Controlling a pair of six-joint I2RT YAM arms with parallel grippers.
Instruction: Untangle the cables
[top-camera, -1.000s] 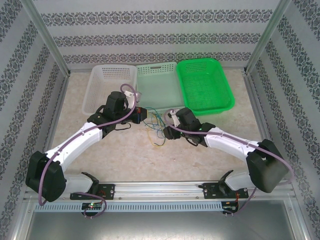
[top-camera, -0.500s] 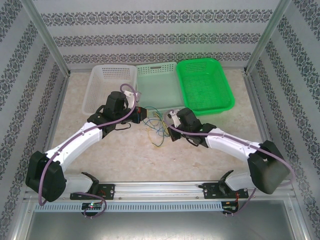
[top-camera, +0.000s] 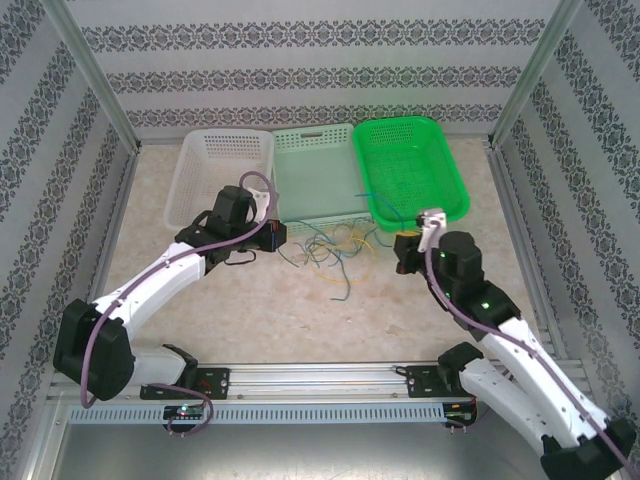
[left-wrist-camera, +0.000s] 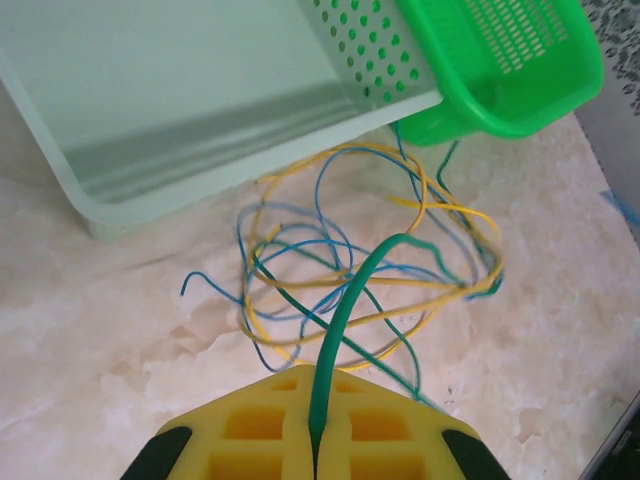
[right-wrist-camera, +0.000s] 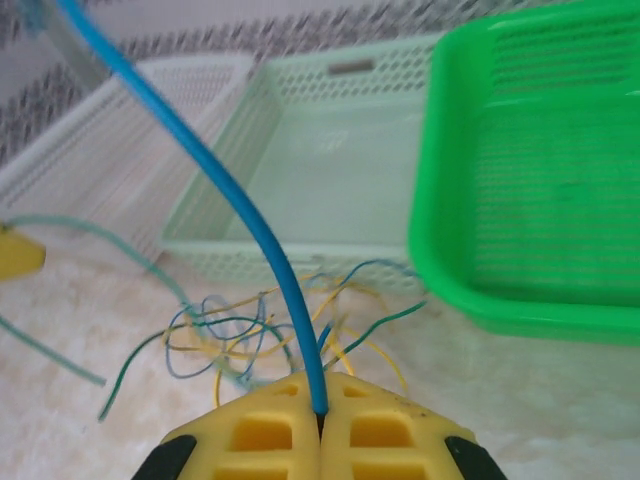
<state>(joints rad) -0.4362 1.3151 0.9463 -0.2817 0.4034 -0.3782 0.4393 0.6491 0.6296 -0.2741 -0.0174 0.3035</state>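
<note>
At 6 o'clock in each wrist view, clamped fully closed: left gripper (left-wrist-camera: 318, 405) on a green cable (left-wrist-camera: 345, 310), right gripper (right-wrist-camera: 320, 405) on a blue cable (right-wrist-camera: 232, 200); from above, just the cables (top-camera: 335, 245) tangled on the table (top-camera: 250, 300) between both arms, pale basket (top-camera: 312, 132) beyond at 12 o'clock.

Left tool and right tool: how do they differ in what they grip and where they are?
The left tool is shut on a green cable; the right tool is shut on a blue cable. From above, the left tool sits before the near right corner of the white basket, the right tool before the green basket. Both are shut, with the tangle between them.
</note>
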